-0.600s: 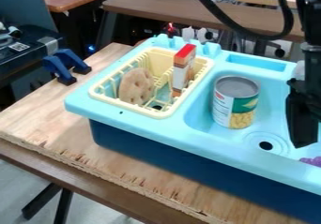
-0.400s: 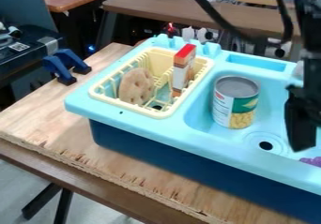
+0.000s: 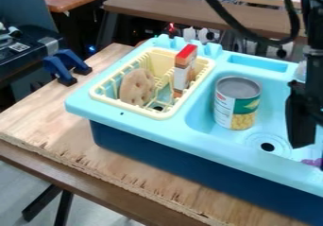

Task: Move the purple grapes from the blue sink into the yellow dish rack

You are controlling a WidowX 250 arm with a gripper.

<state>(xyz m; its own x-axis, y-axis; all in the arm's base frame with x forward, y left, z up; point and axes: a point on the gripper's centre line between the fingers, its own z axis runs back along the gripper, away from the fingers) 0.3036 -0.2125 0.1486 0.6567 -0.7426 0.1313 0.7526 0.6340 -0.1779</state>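
Observation:
My black gripper point(image 3: 302, 118) hangs at the right edge of the camera view, over the right part of the blue toy sink point(image 3: 142, 128). A can point(image 3: 237, 103) with a white, green and yellow label stands upright in the basin, left of the gripper and apart from it. Low at the right edge, a purple object point(image 3: 311, 162) lies in the basin, partly cut off. In the cream dish rack point(image 3: 101, 97) stand a round brown cookie-like piece point(image 3: 137, 87) and, to its right, an upright box point(image 3: 183, 69) with a red-orange top.
The sink stands on a wooden board point(image 3: 75, 149) with a rough front edge. Two blue clamps point(image 3: 67, 66) sit at the board's back left. A drain hole point(image 3: 267, 147) lies in front of the can. Behind are brown benches point(image 3: 208, 16).
The gripper has shifted slightly at the right edge, and its arm and cable above have moved a little. The can, rack, box and brown piece stay where they were.

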